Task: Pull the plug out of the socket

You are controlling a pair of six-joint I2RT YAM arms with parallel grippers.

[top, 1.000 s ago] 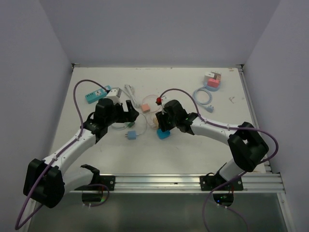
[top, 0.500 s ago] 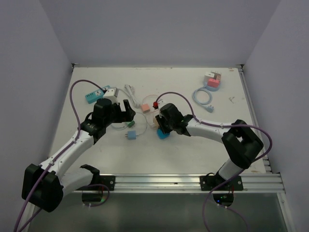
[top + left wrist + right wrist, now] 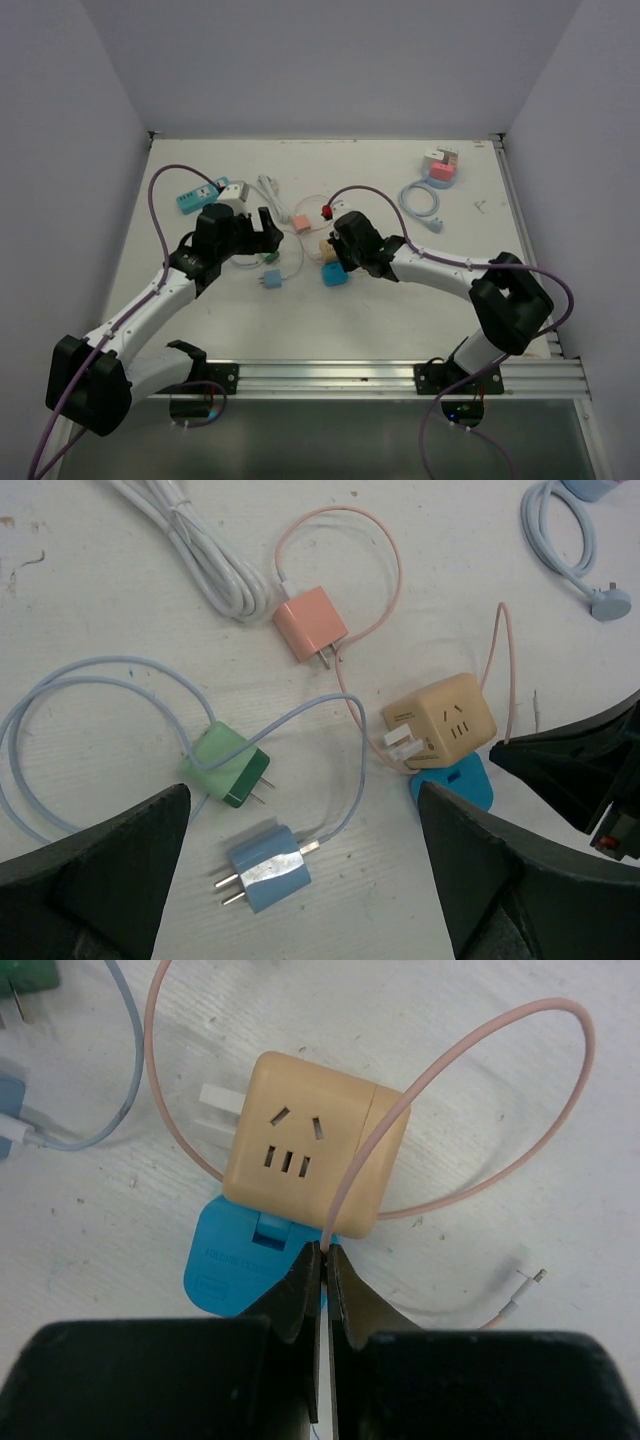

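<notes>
A tan cube socket (image 3: 315, 1155) lies on the white table with a blue folding plug (image 3: 245, 1265) against its near side and a white plug (image 3: 218, 1108) in its left side. A thin pink cable (image 3: 480, 1175) loops over the cube and runs down between the jaws of my right gripper (image 3: 325, 1252), which is shut on that cable just in front of the cube. In the top view the right gripper (image 3: 337, 256) sits beside the cube (image 3: 324, 247). My left gripper (image 3: 305, 880) hangs open above a loose blue charger (image 3: 265, 868), well left of the cube (image 3: 440, 720).
A green charger (image 3: 228, 765), a pink charger (image 3: 312, 625) and a white cable bundle (image 3: 215, 565) lie near the left gripper. A teal power strip (image 3: 200, 195) is at the back left. A coiled pale blue cable (image 3: 422, 203) and a pink-white adapter (image 3: 440, 165) are at the back right.
The right gripper's jaws have closed onto the pink cable by the cube. The left arm has barely moved and stays open.
</notes>
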